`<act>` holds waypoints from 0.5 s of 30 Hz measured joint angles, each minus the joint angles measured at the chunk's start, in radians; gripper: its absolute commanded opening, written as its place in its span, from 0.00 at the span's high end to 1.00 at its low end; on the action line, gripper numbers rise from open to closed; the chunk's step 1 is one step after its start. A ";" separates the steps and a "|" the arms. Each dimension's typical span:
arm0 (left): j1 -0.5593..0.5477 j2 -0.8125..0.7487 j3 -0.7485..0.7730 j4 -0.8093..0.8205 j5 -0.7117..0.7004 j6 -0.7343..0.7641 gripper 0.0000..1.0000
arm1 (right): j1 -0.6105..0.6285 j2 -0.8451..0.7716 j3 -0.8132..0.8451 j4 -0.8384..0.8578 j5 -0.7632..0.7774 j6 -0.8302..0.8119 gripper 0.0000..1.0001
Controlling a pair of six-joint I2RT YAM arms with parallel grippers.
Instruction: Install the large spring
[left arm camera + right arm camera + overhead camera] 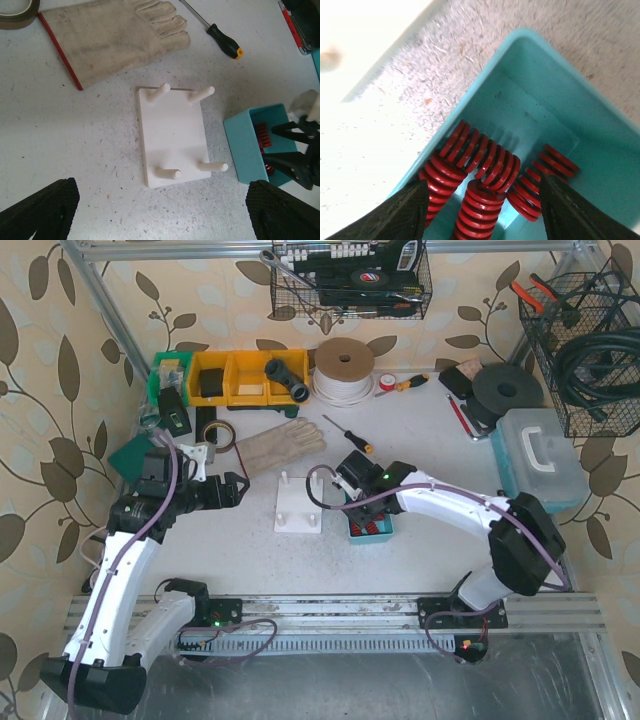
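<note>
Several red springs lie in a teal bin (pixel 540 80); the thick ones (pixel 485 157) are piled at its left and middle, and a thinner one (pixel 545 175) lies at the right. My right gripper (pixel 485 205) hangs open low over the bin, its fingers (pixel 405 210) either side of the pile, gripping nothing. From above, that gripper (pixel 360 502) is over the bin (pixel 372 525). The white peg board (pixel 172 135), with bare pegs at its corners, lies left of the bin (pixel 240 145). My left gripper (pixel 162 210) is open just short of the board (pixel 299 510).
A work glove (pixel 283 448) and a screwdriver (pixel 350 435) lie behind the board. A tape roll (pixel 215 432) and yellow bins (pixel 235 378) sit at the back left. A cord spool (pixel 345 368) and a plastic case (pixel 540 455) stand further right.
</note>
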 measured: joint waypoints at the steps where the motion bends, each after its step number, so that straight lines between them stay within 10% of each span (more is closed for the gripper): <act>1: 0.000 0.000 0.000 0.000 0.001 0.000 0.06 | 0.004 -0.019 0.000 0.000 -0.002 0.000 0.38; 15: 0.000 0.000 0.000 0.001 0.002 0.000 0.06 | 0.044 0.031 -0.021 -0.008 0.024 0.008 0.40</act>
